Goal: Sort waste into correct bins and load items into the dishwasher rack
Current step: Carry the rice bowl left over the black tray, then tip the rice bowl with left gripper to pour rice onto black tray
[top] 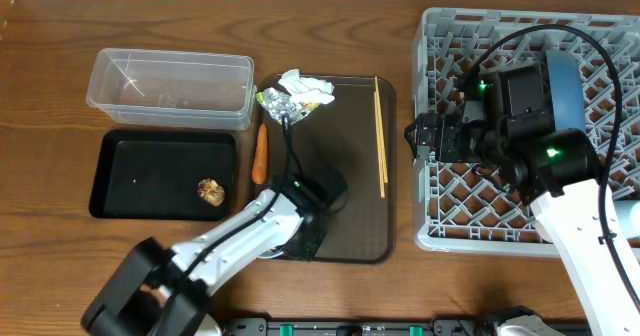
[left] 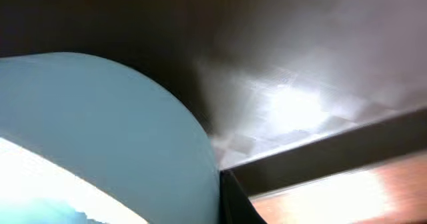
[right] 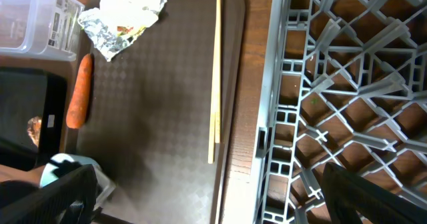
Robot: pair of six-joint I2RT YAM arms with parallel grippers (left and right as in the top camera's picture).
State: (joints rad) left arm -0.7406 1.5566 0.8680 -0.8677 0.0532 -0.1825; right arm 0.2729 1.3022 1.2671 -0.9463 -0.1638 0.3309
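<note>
Wooden desk (top: 60, 36), dark brown grain, and four big pieces sit straight on it. Far left at the back is the clear plastic tub (top: 168, 58). Right in front of it, just beside, is the shallow black tray (top: 160, 171). In the middle is the brown serving tray (top: 350, 206), standing lengthwise, close alongside both. Over on the right is the light-grey dishwasher rack (top: 470, 226), with a narrow strip of bare wood between it and the serving tray. An orange carrot (top: 261, 154) lies on the serving tray, along its left edge; whether it rests on a rim, I cannot tell.
</note>
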